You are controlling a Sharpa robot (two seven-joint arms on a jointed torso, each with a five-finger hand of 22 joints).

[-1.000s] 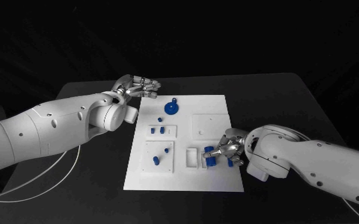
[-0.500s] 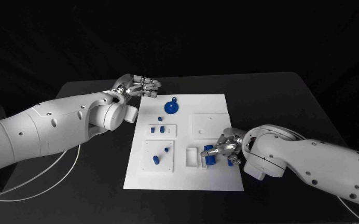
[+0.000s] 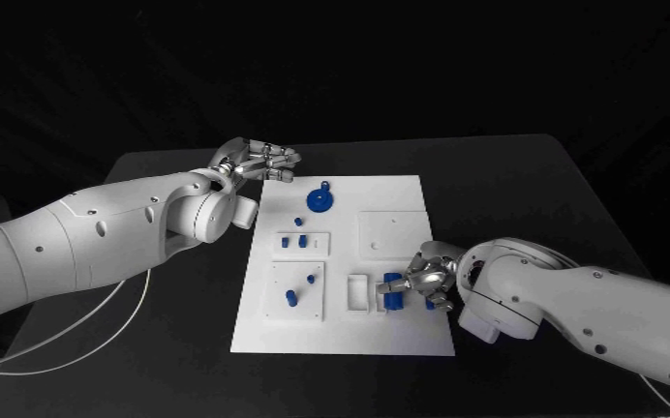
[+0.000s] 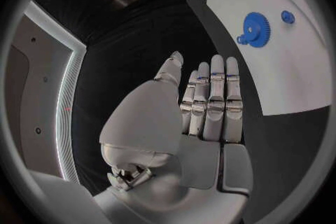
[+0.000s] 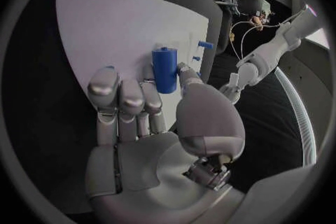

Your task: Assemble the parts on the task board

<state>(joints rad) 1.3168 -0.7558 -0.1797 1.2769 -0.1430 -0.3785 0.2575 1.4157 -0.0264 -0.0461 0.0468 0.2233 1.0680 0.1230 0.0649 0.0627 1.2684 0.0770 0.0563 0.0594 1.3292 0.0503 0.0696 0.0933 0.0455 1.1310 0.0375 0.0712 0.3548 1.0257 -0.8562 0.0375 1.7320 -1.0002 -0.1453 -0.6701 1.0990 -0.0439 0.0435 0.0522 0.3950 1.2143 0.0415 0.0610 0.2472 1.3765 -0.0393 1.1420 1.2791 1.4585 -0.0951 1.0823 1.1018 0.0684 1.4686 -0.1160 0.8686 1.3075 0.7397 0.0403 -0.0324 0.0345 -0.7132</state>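
The white task board [image 3: 366, 333] lies mid-table. At its near right my right hand [image 3: 430, 281] hovers low and pinches a blue cylinder [image 5: 165, 70] between thumb and finger; the right wrist view shows my right hand [image 5: 147, 106] holding it just over the board [image 5: 105, 28]. One more blue piece lies under that hand. A blue gear [image 3: 321, 202] sits near the far edge, also seen in the left wrist view as the gear [image 4: 255, 27]. My left hand [image 3: 258, 162] hangs off the board's far left corner, its fingers [image 4: 210, 98] straight and holding nothing.
Two blue pegs [image 3: 292, 241] stand in a small white block on the board's left side. Another blue piece [image 3: 290, 295] lies on a square plate nearer me. A small blue knob [image 3: 299, 221] sits by the gear. A white cable [image 3: 98, 336] trails over the table's left.
My right hand has shifted slightly over the board's near right with the cylinder in its pinch. The left hand has stayed still.
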